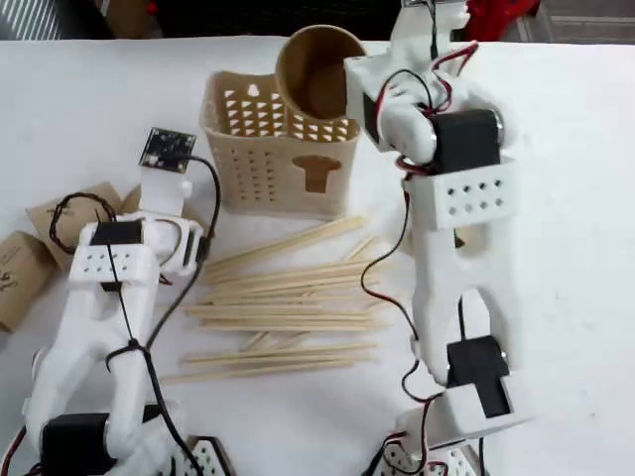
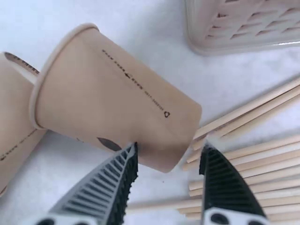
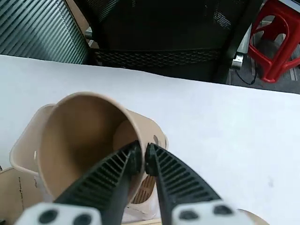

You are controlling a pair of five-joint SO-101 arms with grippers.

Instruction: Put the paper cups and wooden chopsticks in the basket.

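— While the right arm stands over the far side of the counter (image 1: pixel 566 218), what is the state of its hand?

— Right hand (image 3: pixel 142 152): closed almost fully on the rim of a paper cup (image 3: pixel 79 140). One finger lies inside the cup wall, the other outside it. The paper cup is tilted, with its mouth turned toward the near side. It sits at the far right corner of the basket (image 1: pixel 268 164). Contact between cup and basket cannot be determined.

— And the left hand?

— Left hand (image 2: pixel 168 152): jaws wide apart, nothing gripped. It hangs low over a second cup (image 2: pixel 117 112), which lies on its side on the left part of the counter. The base of that cup points toward the chopsticks. The fingers (image 2: pixel 110 185) stand on either side of the base end. Whether they touch the cup wall cannot be determined.

— Where are the other task items?

— A third cup (image 2: pixel 14 126) lies on its side against the second cup, on the side away from the chopsticks. A fourth cup (image 1: pixel 20 278) lies on its side at the left edge of the counter. The wooden chopsticks (image 1: pixel 288 307) lie loose on the counter in a scattered layer. They are on the near side of the basket, between the two arms. Most run left to right, and a few lie at a slant.
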